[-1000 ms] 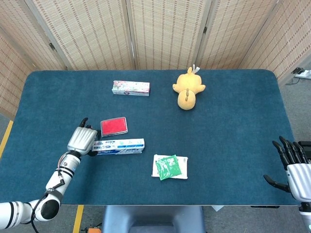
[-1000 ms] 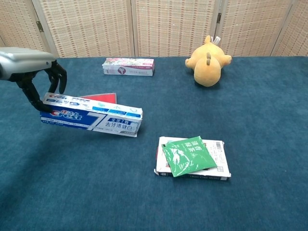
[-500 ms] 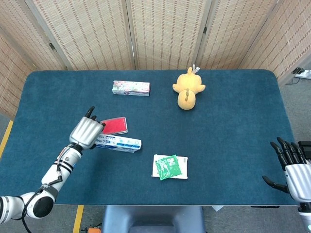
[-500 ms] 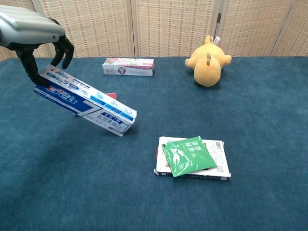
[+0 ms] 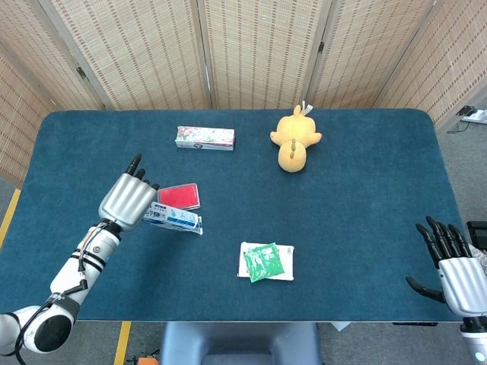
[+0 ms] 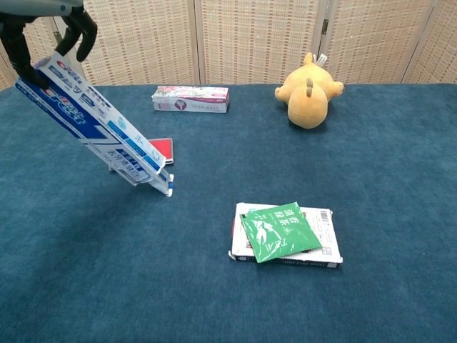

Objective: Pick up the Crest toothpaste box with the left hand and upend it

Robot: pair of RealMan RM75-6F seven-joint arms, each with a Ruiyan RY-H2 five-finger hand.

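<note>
You have bare blue table (image 5: 358,190) right of the Crest toothpaste box (image 6: 96,127); the red case (image 5: 179,195) lies just behind its lower end, the green packet (image 6: 280,230) well apart. Your left hand (image 5: 126,199) grips the box's upper end, the box tilted steeply, lower end on or just above the cloth. Your right hand (image 5: 450,261) hangs at the table's near right edge, fingers spread, holding nothing.

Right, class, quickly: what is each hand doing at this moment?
Left hand: holding the Crest box by its upper end, tilted.
Right hand: open, holding nothing.
</note>
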